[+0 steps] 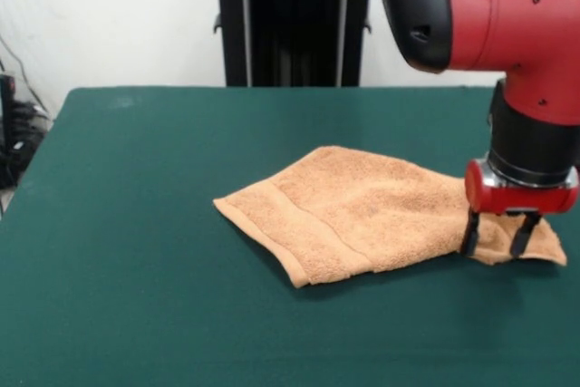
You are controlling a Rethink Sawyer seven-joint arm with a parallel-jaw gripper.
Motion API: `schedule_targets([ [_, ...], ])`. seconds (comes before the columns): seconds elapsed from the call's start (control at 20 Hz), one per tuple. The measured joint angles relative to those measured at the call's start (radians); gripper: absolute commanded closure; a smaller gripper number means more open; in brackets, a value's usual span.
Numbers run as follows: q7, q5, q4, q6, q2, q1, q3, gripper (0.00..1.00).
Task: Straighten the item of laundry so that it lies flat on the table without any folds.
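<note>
The orange-tan terry towel [362,210] lies on the dark green table [136,188], right of centre. Its left end is spread wide, with a woven border band along the near-left edge. It narrows toward a bunched right corner. No white tag shows. My gripper [497,240] hangs from the red arm [535,88] straight down over that right corner. Its two black fingers [469,233] stand apart, one on each side of the corner, with their tips at the cloth. The jaws look open and the towel rests on the table.
The robot's black pedestal [294,24] stands at the table's far edge. Cables [18,133] lie off the table at the left. The towel's right corner is close to the table's right side.
</note>
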Motion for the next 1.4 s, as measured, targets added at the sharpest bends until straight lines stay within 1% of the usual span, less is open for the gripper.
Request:
schedule_targets([
  [0.3, 0.000, 0.014, -0.023, -0.004, 0.020, 0.005, -0.012, 0.00],
  [0.95, 0.000, 0.015, -0.019, -0.092, 0.027, -0.002, -0.020, 0.00],
  [1.4, 0.000, 0.015, -0.012, -0.122, 0.026, -0.004, -0.024, 0.00],
])
